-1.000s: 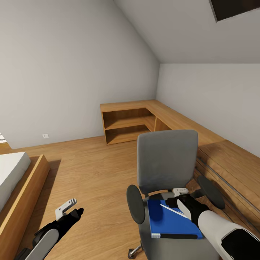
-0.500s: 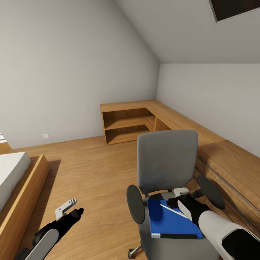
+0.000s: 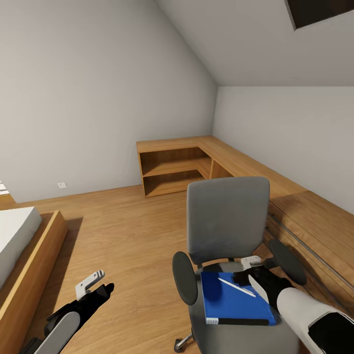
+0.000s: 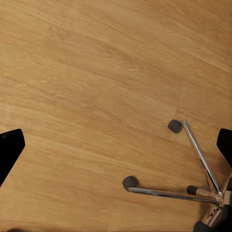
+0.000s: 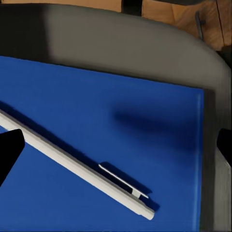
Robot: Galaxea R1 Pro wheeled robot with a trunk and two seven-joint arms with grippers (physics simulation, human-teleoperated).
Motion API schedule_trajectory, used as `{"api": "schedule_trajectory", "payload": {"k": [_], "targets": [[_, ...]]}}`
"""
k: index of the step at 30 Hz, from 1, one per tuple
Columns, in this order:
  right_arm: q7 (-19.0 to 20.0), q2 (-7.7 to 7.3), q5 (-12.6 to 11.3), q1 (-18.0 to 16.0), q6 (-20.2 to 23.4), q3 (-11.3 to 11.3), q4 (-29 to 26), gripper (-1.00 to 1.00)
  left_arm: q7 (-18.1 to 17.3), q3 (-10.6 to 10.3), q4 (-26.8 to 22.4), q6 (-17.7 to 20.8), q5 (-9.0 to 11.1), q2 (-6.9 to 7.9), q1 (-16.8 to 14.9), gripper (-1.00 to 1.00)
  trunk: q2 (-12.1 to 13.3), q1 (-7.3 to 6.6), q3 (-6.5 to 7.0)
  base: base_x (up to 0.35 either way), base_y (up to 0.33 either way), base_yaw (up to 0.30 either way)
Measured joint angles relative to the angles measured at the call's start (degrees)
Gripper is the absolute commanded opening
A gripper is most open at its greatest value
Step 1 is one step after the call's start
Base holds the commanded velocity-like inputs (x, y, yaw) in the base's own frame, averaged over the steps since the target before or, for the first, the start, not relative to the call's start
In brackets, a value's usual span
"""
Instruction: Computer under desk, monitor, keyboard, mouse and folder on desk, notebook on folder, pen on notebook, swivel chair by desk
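The swivel chair (image 3: 228,231) stands on the light wood floor (image 3: 128,231), its grey back toward the low oak shelving (image 3: 174,169) that runs along the far wall. On the chair's seat lies the blue folder (image 3: 231,297), flat, with its black edge at the near side of the seat. The white pen (image 3: 237,287) rests on top of the folder, lying slantwise across it.

The right claw (image 3: 255,278) hangs over the chair seat, at the side of the folder nearer the right armrest (image 3: 287,262), with the pen's end just beside its fingers. In the right wrist view the pen (image 5: 77,166) stretches across the folder (image 5: 121,130), its clip end pointing toward the folder's edge, and the two dark fingertips sit at either side of the picture, well apart, with the pen between them and not gripped. The chair's grey seat (image 5: 145,43) shows beyond the folder.

The left claw (image 3: 91,285) hovers over bare floor, well apart from the chair and on the side of its left armrest (image 3: 185,278). Its fingers are spread too, holding nothing. The left wrist view looks down at the floor and at the chair's chrome base (image 4: 193,174) with its castors.

A wood-framed bed (image 3: 22,260) stands well away from the chair on the left claw's side.
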Motion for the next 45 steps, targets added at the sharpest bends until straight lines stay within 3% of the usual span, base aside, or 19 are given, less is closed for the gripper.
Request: {"api": "schedule_trajectory", "payload": {"k": [1,2,3,9,17,26,29,34,45], "targets": [[0.29,-0.17,0.31,0.02,0.00,0.03,0.01,1.00,0.00,0.00,0.00,0.00,0.01,0.00,0.00,1.00,0.00,0.00,0.00,0.000,0.000,0.000],[13.63,-0.33,14.36,0.04,-0.04,0.16,0.01,1.00,0.00,0.00,0.00,-0.02,0.03,0.00,0.00,1.00,0.00,0.00,0.00,0.000,0.000,0.000],[15.91,-0.63,15.61,0.05,-0.06,0.18,0.01,1.00,0.00,0.00,0.00,-0.01,0.04,0.00,0.00,1.00,0.00,0.00,0.00,0.000,0.000,0.000],[21.44,-1.81,17.81,0.07,-0.06,0.31,-0.03,1.00,0.00,0.00,0.20,-0.05,0.07,0.00,0.00,1.00,0.00,0.00,0.00,0.000,0.000,0.000],[32.63,-2.95,20.22,0.07,-0.07,0.60,-0.05,1.00,0.00,-0.06,0.27,-0.03,0.07,0.00,0.00,1.00,0.00,0.00,0.00,0.000,0.000,0.000],[42.86,-3.07,27.52,0.06,0.00,1.17,0.06,1.00,0.00,-0.08,0.35,-0.01,0.07,0.00,0.00,1.00,0.00,0.00,0.00,0.000,0.000,0.000],[46.24,-3.08,28.70,0.06,-0.02,1.19,0.02,1.00,0.00,-0.08,0.47,-0.01,0.07,0.00,0.00,1.00,0.00,0.00,0.00,0.000,0.000,0.000],[48.44,-3.32,29.45,0.06,-0.10,1.10,-0.04,1.00,-0.01,-0.08,0.65,-0.03,0.07,-0.03,0.00,1.00,0.00,0.00,0.00,0.000,0.000,0.000],[48.70,-3.59,29.63,0.06,-1.23,1.07,-0.14,1.00,-0.08,-0.22,0.70,-0.06,-0.01,-0.09,0.00,1.00,0.00,0.00,0.00,0.000,0.000,0.000]]}}
